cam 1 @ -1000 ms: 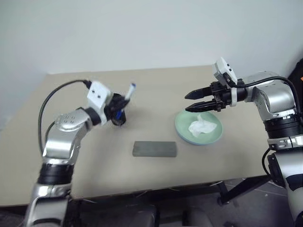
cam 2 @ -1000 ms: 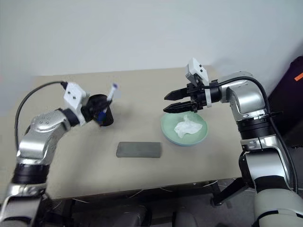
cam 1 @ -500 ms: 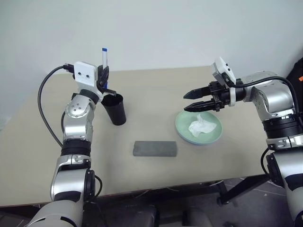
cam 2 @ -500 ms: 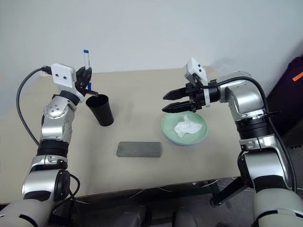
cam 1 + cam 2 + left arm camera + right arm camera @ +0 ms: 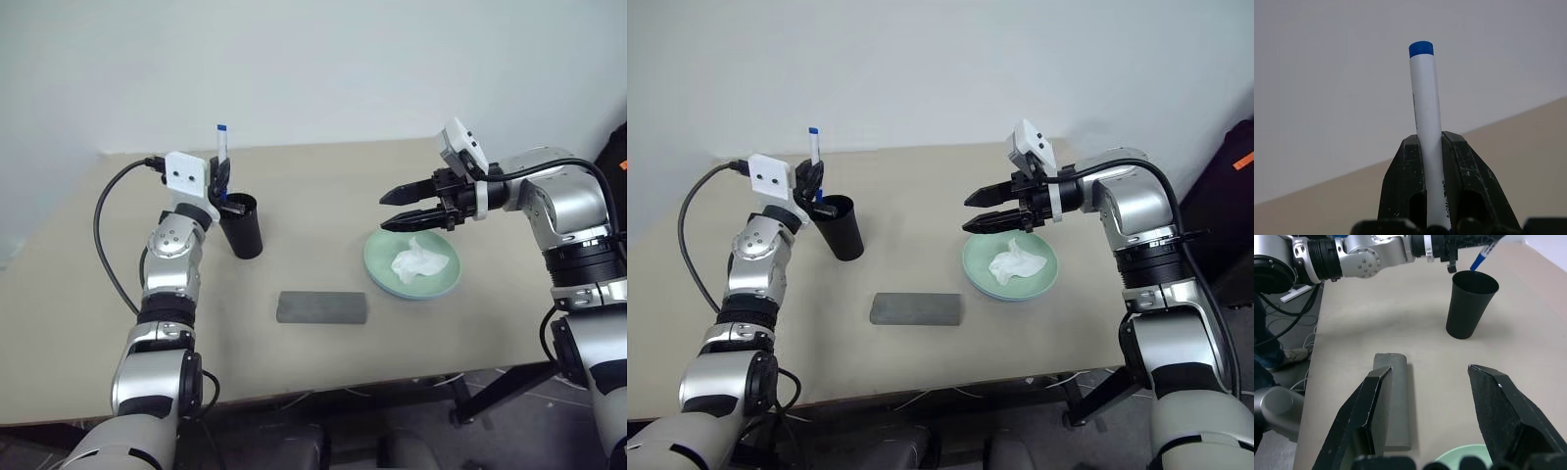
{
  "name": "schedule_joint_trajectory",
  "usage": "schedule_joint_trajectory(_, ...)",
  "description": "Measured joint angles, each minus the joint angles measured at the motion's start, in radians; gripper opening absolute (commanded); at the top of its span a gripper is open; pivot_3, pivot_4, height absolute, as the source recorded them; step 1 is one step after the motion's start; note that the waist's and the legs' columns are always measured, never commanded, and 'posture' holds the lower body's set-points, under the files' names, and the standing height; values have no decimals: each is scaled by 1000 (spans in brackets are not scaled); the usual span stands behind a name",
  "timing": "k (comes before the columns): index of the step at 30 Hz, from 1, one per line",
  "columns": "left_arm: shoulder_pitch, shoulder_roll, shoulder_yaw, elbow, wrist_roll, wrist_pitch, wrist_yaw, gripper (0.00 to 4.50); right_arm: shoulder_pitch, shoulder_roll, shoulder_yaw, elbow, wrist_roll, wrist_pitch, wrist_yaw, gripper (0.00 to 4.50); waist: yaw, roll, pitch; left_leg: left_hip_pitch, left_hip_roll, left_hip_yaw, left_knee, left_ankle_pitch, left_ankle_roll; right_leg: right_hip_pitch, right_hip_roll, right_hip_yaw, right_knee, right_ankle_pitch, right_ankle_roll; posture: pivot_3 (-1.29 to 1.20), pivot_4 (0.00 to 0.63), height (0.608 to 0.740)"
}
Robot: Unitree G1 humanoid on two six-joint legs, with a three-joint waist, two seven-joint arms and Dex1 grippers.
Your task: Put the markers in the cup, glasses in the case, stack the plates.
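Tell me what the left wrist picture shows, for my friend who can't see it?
Two black fingers of the left gripper squeeze a white marker with a blue tip, standing nearly upright. Behind it are a pale wall and a strip of tan table.

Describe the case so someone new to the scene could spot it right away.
On the beige table, look near the front edge, between the black cup and the mint green plate. The case lies flat there with its lid closed, touching neither. It is the only grey, long rectangular box; its neighbours are round.
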Motion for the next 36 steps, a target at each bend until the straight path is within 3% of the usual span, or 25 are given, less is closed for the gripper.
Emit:
schedule_joint_trajectory(8, 0, -23, -2, 91, 15, -57, -1, 96, 0, -1, 0, 1, 0, 0, 0, 2668, 0, 0, 0, 0, 0, 0, 0, 0, 0, 0, 0, 0, 0, 0, 0, 0, 0, 740)
schedule_joint_trajectory(21, 17, -19, -1, 88, 16, -59, -49, 4453, 0, -1, 0, 1, 0, 0, 0, 2668, -1, 0, 0, 0, 0, 0, 0, 0, 0, 0, 0, 0, 0, 0, 0, 0, 0, 740)
schedule_joint_trajectory(29, 110, 14, -4, -139, -12, 54, -155, 4453, -2, 0, 0, 4, 0, -1, -1, 2668, -1, 0, 0, 0, 0, 0, 0, 0, 0, 0, 0, 0, 0, 0, 0, 0, 0, 740)
schedule_joint_trajectory(36, 300, 221, 17, -531, -124, 330, -355, 4453, -4, -13, 0, 9, -2, -4, -1, 2668, -16, 0, 0, 0, 1, 0, -3, 0, 0, -3, 1, 3, 0, 1, -1, 0, 0, 740)
